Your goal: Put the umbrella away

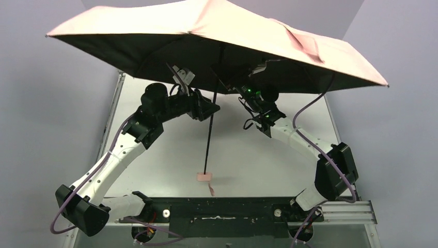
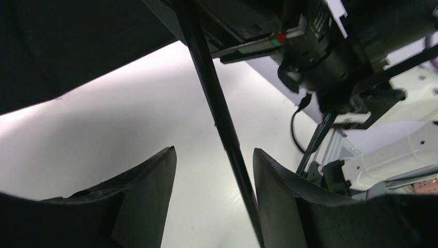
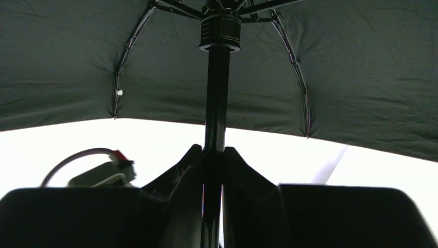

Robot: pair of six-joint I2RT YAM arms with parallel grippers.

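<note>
- The umbrella (image 1: 217,46) stands open and nearly upright; its pink handle (image 1: 203,176) rests on the bench (image 1: 258,160) close to the middle of the near edge, with the pink strap (image 1: 211,189) trailing toward that edge.
- The black shaft (image 1: 209,137) rises from the handle, leaning slightly right.
- About midway up, the left claw (image 2: 214,150) is half open with the shaft passing between its fingers, nearer the right-hand one; whether it touches is unclear.
- Higher up, the right claw (image 3: 212,152) is clamped tight on the shaft just below the runner (image 3: 220,31).
- The canopy (image 1: 170,18), pale pink above and black beneath, overhangs the far edge and both far corners.
</note>
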